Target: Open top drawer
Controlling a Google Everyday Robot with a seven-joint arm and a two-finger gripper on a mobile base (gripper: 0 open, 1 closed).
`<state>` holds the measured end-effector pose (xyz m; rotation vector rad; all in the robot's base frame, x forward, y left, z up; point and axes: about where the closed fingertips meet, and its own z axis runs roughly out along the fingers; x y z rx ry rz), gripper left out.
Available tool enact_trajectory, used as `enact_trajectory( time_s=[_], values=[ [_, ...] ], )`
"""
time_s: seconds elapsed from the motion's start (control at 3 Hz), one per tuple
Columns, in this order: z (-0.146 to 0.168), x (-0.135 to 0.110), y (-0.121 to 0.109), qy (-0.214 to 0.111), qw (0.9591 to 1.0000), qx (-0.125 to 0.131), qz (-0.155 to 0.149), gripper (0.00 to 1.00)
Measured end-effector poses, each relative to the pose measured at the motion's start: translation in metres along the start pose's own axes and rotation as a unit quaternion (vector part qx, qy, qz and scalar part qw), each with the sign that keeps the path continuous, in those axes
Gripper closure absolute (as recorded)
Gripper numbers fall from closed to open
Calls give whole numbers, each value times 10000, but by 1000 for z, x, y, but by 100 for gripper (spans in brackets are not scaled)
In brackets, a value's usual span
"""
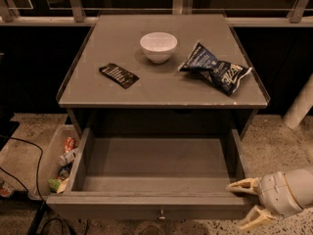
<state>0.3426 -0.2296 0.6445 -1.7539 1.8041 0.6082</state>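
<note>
The top drawer (122,205) of the grey cabinet stands pulled far out toward me. Its shallow grey box (156,163) is bare inside. The small round metal knob (160,214) shows at the centre of the flat front, near the bottom edge of the camera view. My gripper (246,203) is at the lower right, just off the drawer's front right corner. Its two pale fingers are spread apart, with the upper fingertip (238,185) at the drawer's right rim. It holds nothing.
On the cabinet top (98,94) stand a white bowl (158,46), a flat black packet (119,75) and a blue chip bag (215,70). A clear bin of snacks (56,163) sits on the floor at the left, with cables (34,180) beside it. A white post (301,104) stands right.
</note>
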Motion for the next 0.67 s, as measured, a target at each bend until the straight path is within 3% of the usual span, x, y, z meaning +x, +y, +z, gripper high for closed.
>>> enact_trajectory(
  time_s=[0.33,0.67],
  values=[
    [0,0,0,0,10000,0,0,0],
    [0,0,0,0,10000,-1,0,0]
  ],
)
